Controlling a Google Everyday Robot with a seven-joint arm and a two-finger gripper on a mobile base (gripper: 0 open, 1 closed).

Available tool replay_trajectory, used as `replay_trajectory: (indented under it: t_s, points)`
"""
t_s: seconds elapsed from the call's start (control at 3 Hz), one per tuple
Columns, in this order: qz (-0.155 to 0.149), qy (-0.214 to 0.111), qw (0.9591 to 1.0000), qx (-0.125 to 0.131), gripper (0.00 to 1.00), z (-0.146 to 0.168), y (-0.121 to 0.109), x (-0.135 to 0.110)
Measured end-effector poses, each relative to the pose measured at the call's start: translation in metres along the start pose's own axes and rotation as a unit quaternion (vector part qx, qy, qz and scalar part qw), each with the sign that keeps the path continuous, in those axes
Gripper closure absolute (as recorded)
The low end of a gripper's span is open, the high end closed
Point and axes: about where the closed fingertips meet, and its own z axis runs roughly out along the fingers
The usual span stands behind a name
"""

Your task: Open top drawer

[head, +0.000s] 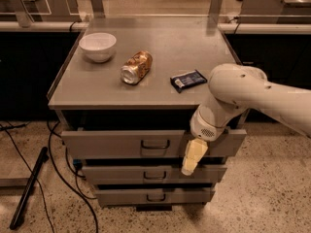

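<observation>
The top drawer is the widest grey front of three, with a small dark loop handle at its centre. Its front stands forward of the two lower drawers, with a dark gap under the cabinet top. My gripper hangs pointing down in front of the drawer's right part, to the right of the handle and apart from it. Its pale tip reaches over the second drawer. My white arm comes in from the right and hides part of the drawer's right half.
On the cabinet top are a white bowl, a can lying on its side and a dark snack packet. A third drawer sits lowest. Cables and a black bar lie on the floor at left.
</observation>
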Motion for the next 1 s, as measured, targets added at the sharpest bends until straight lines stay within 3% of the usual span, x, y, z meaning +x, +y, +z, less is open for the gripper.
replay_trajectory:
  t_s: [0.33,0.67,1.0]
  points:
    - [0.005,0.003,0.9996,-0.029,0.00,-0.009,0.013,0.002]
    - [-0.003,0.009,0.9972,-0.073,0.00,-0.005,0.026,0.006]
    - [-0.003,0.012,0.9970,-0.077,0.00,-0.005,0.028,0.007]
